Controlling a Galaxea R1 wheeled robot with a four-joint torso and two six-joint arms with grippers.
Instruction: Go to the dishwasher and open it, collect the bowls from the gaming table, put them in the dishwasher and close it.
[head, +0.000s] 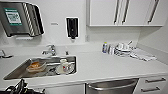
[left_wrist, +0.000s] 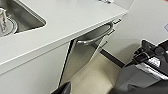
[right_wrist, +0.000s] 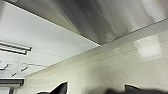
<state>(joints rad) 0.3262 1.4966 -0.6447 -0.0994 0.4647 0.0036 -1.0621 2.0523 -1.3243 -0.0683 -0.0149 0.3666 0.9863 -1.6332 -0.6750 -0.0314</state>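
Brushed steel marks the dishwasher (head: 112, 86), set under the white tabletop (head: 100, 66) just right of the sink (head: 15, 72). Its door is shut, as the left wrist view (left_wrist: 82, 52) shows: a dark gap runs down the hinge-side edge and the upper rim sits close under the tabletop's lip. The right wrist view looks along the steel front (right_wrist: 105, 17) from low down, with pale floor (right_wrist: 112, 70) beyond it and white drawer fronts (right_wrist: 37, 47) beside it.

Two dark tips of the right pincer (right_wrist: 96, 90) stand apart near the floor, so it reads as spread and empty. A single dark tip of the left pincer (left_wrist: 62, 88) sits below the door; whether it is open or closed I cannot tell.

Risk, as I judge it: the door is still shut, and a pull from a poor hold could let it slip and swing shut, or drop hard. An arm held low beneath the door could also be struck as it falls.

Farther out, the sink holds a mug (head: 64, 65) and dishes; a bottle (head: 105, 47) and stacked crockery (head: 122, 50) sit at the far right; a soap dispenser (head: 72, 27) hangs on the wall.
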